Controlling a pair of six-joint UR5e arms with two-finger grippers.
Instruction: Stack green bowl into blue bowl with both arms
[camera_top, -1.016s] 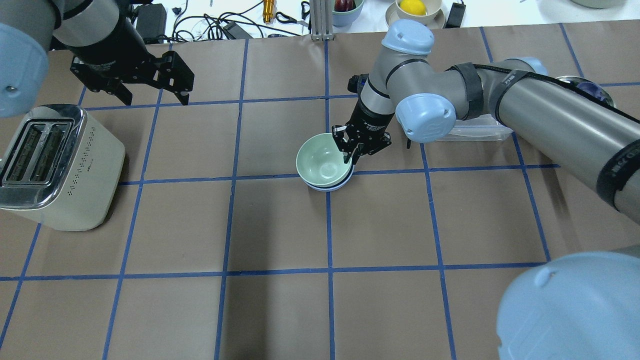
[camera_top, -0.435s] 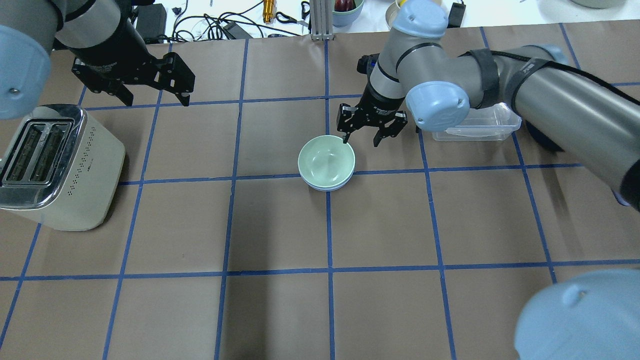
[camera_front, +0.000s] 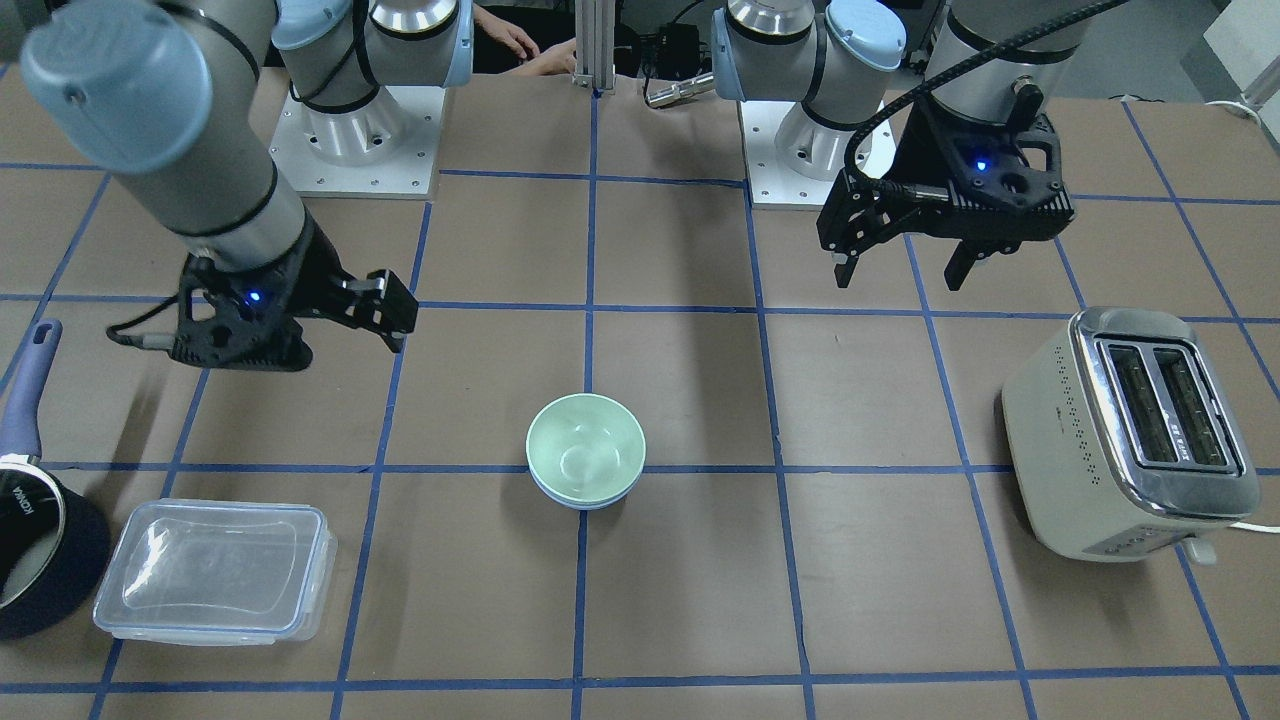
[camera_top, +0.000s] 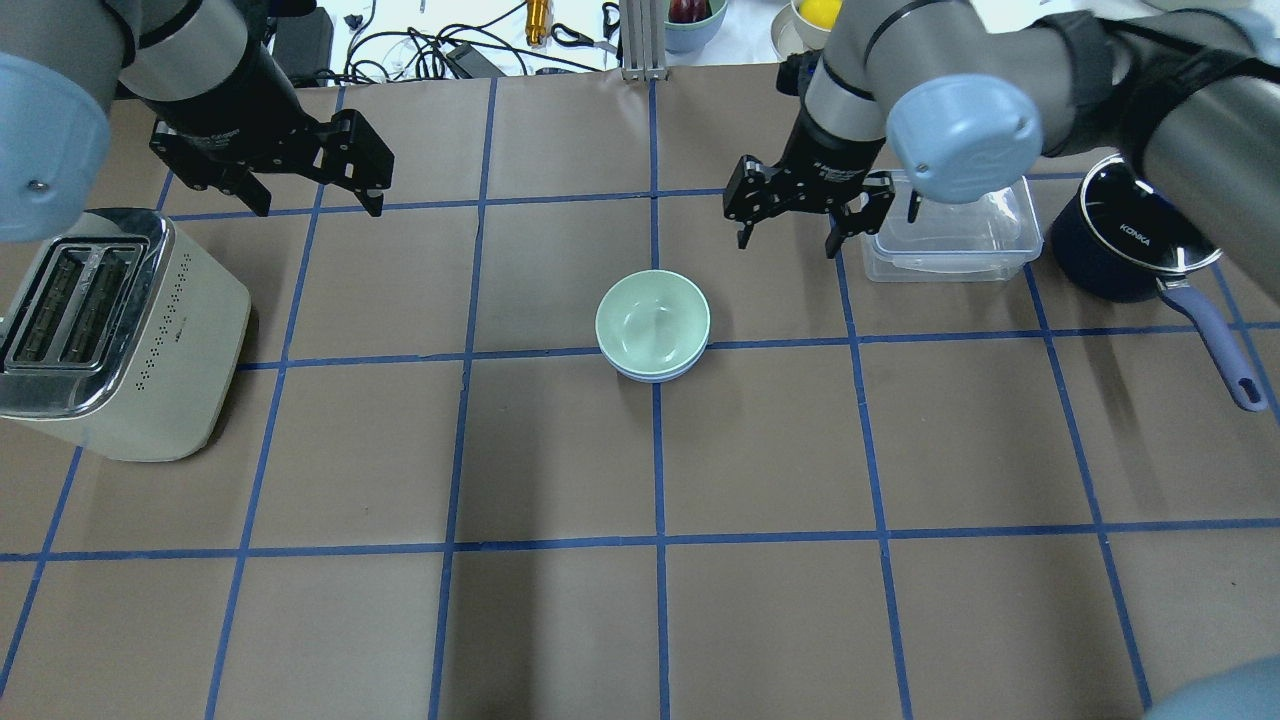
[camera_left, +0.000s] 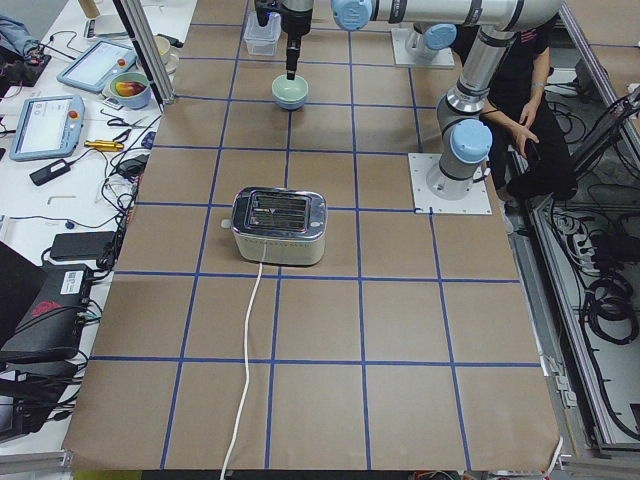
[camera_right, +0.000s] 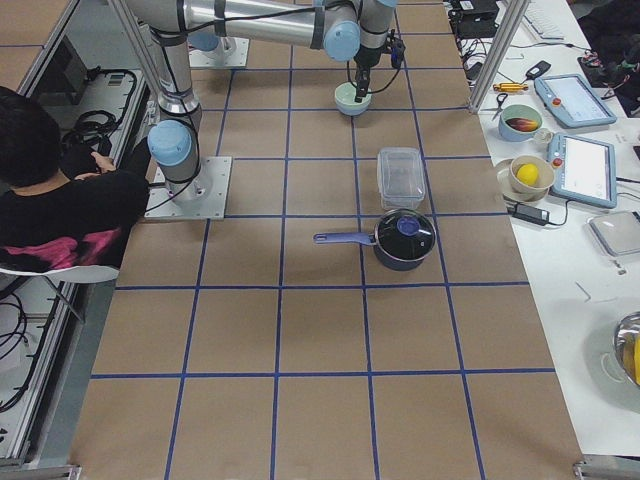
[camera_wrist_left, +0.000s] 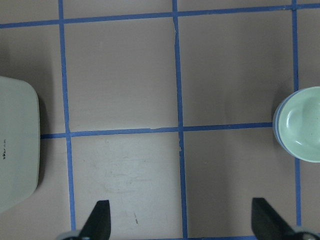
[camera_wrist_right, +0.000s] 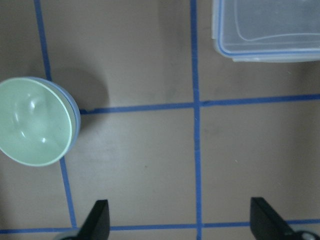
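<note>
1. The green bowl is sitting nested inside the blue bowl near the middle of the table. Only a thin blue rim is showing beneath it. The stacking looks complete.
2. The right gripper is hovering above the table, apart from the bowls, on the side toward the clear container. Its jaws are spread wide and are carrying nothing.
3. The left gripper is hanging well apart from the stack, close to the toaster. It too is gaping wide and empty.
4. Risk: the green bowl appears to be resting centred in the blue one. A low sweep by either arm across the centre could be tipping or sliding the pair, since both bowls look light and nothing is restraining them.
5. Risk: the right gripper is working just beside the clear container, with the saucepan beyond it. A sideways swing at low height could be clipping the container's edge.
6. Risk: a descent by the left gripper toward the toaster side could be striking its top.
</note>
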